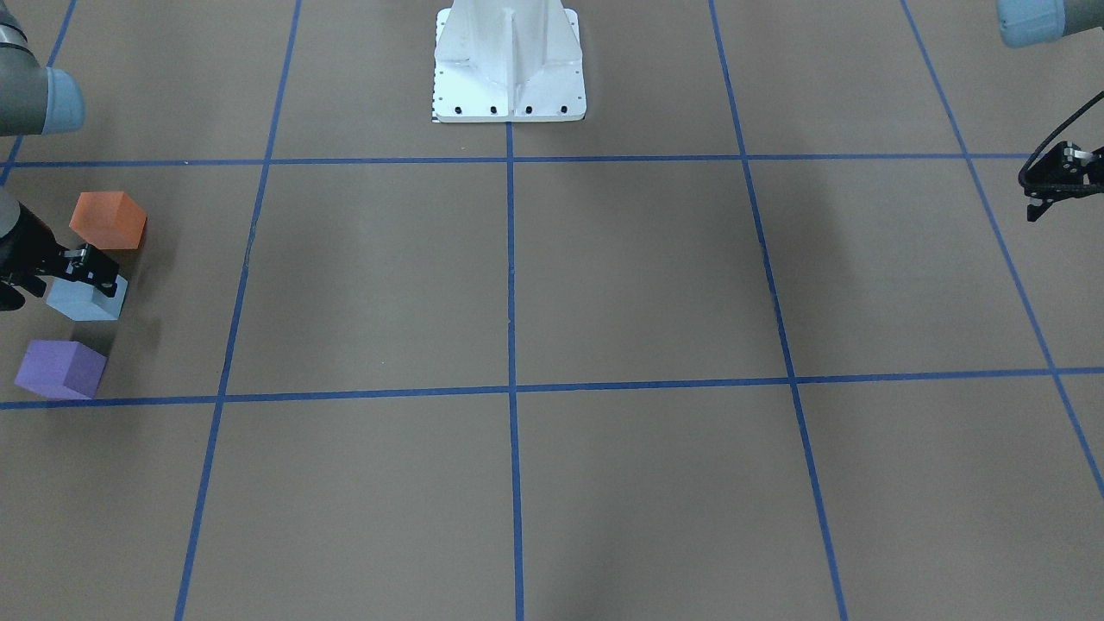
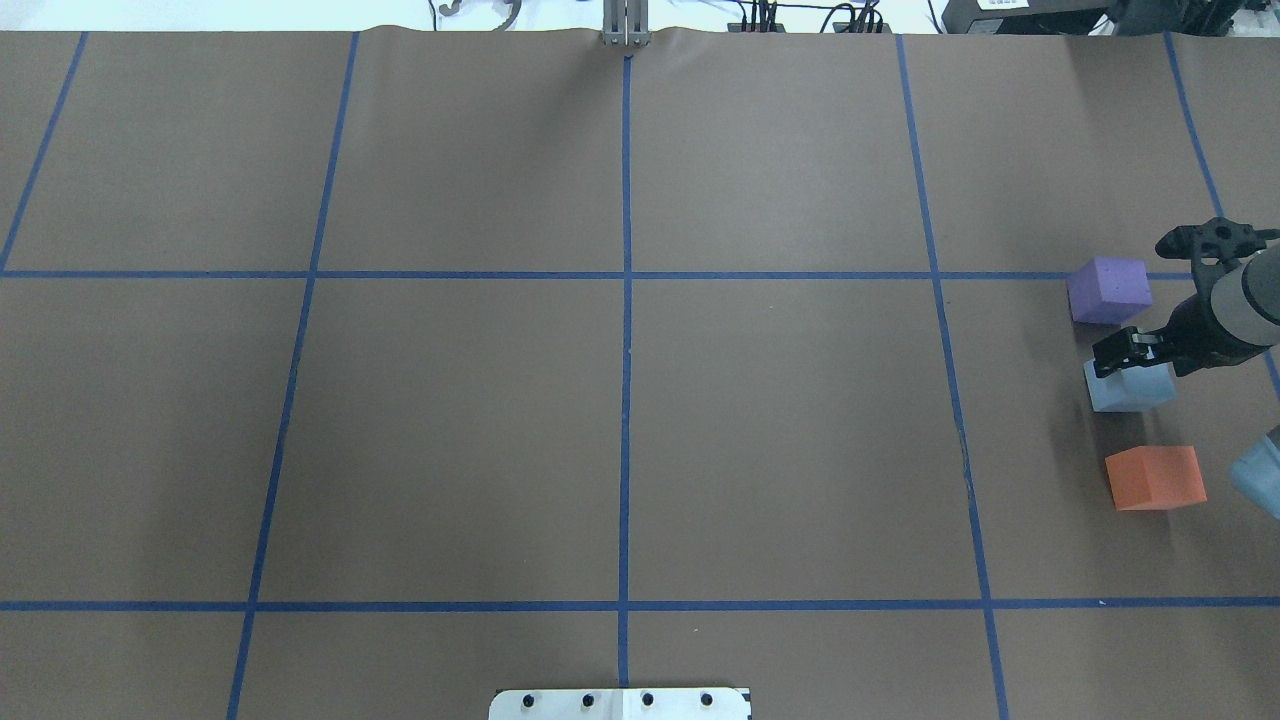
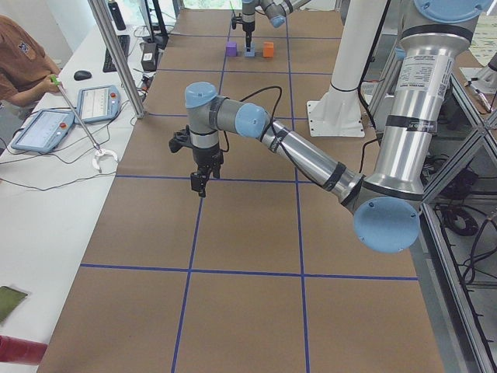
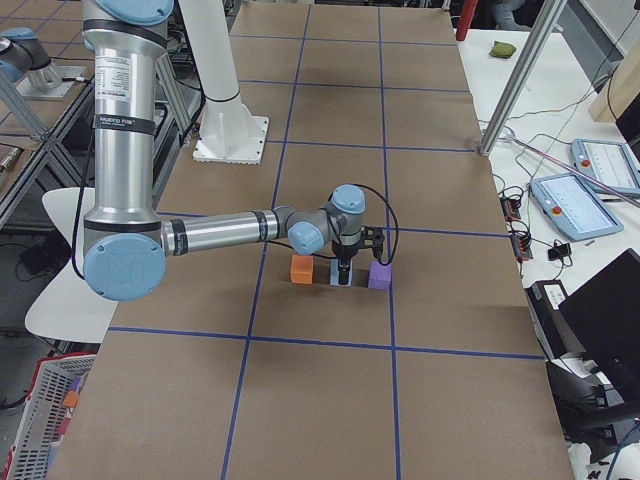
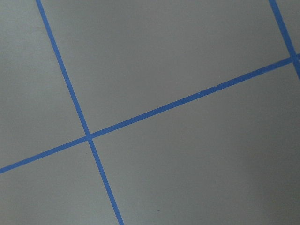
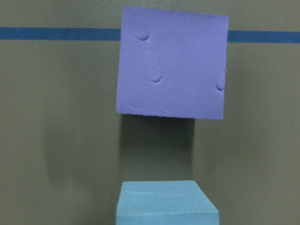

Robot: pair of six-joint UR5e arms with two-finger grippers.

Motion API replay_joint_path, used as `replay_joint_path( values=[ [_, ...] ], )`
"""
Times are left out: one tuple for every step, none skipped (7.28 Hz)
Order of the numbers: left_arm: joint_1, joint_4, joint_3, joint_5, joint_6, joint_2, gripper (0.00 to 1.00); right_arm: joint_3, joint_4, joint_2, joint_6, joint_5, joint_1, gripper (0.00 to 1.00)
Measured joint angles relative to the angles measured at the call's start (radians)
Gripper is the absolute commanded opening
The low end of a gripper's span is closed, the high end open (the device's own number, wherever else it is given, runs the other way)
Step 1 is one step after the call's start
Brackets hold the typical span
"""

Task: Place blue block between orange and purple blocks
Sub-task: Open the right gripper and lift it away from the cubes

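Observation:
The light blue block point(image 1: 84, 302) sits on the table between the orange block point(image 1: 108, 220) and the purple block point(image 1: 60, 369), all in one line. My right gripper point(image 1: 97, 272) reaches down over the blue block and is open. In the overhead view the blue block point(image 2: 1130, 388) lies between the purple block point(image 2: 1108, 290) and the orange block point(image 2: 1155, 478), under the right gripper point(image 2: 1125, 355). The right wrist view shows the blue block point(image 6: 166, 202) just below the purple block point(image 6: 172, 68). My left gripper point(image 1: 1038, 205) hangs empty far away and is open.
The white robot base point(image 1: 509, 65) stands at the table's middle edge. Blue tape lines point(image 1: 511, 388) divide the brown table into squares. An operator point(image 3: 19, 66) sits beside the table with tablets point(image 3: 46, 128) on a side bench.

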Motion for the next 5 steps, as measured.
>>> replay_joint_path(
  values=[
    [-0.001, 0.001, -0.010, 0.000, 0.000, 0.001, 1.00, 0.035, -0.004, -0.001, -0.001, 0.011, 0.028, 1.00],
    [-0.003, 0.003, -0.018, 0.000, 0.002, 0.003, 1.00, 0.077, -0.011, -0.005, -0.025, 0.042, 0.088, 1.00],
    [-0.011, 0.003, -0.022, -0.001, 0.010, 0.007, 1.00, 0.100, -0.024, -0.013, -0.104, 0.109, 0.174, 1.00],
    [-0.031, 0.004, -0.022, -0.011, 0.040, 0.015, 1.00, 0.107, -0.066, -0.026, -0.246, 0.175, 0.271, 1.00],
    [-0.069, 0.006, -0.010, -0.041, 0.093, 0.025, 1.00, 0.110, -0.158, -0.034, -0.437, 0.215, 0.374, 1.00]
  ],
)
